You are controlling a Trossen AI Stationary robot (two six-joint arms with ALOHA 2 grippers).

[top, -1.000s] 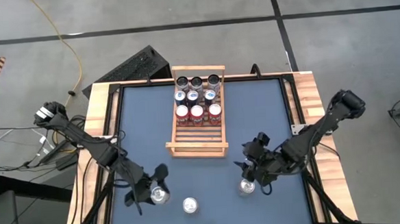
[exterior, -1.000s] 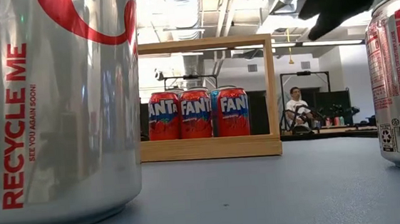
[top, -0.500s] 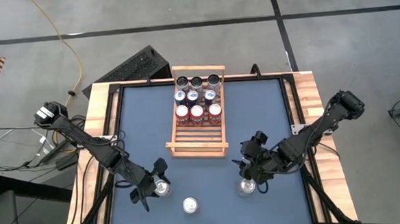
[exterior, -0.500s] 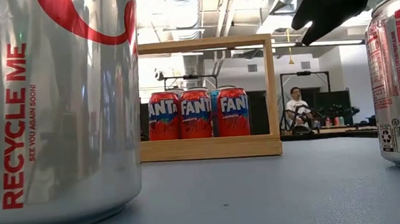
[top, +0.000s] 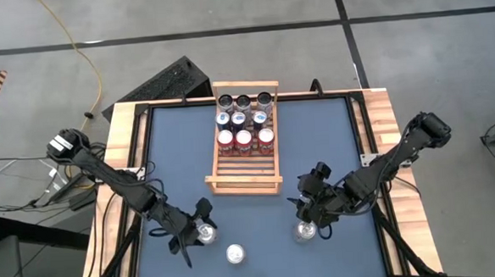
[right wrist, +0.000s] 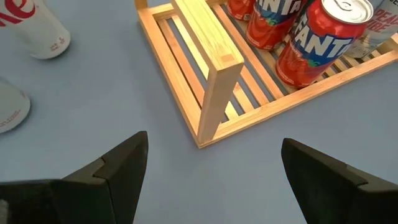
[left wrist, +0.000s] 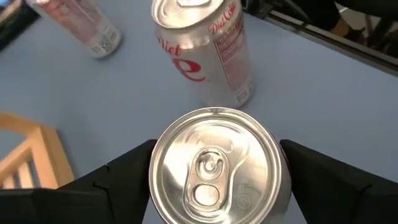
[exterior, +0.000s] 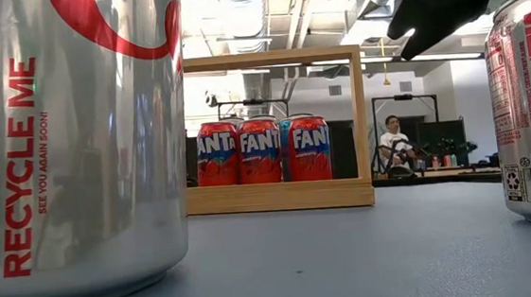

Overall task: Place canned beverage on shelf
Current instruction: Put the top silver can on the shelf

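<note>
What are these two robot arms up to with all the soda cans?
They are stocking a wooden shelf with cans. Nine cans already stand at its far end; the near slats are bare. The left hand has its fingers on either side of a silver can, holding it. The right hand hangs open near another silver can. A third waits between them.
</note>
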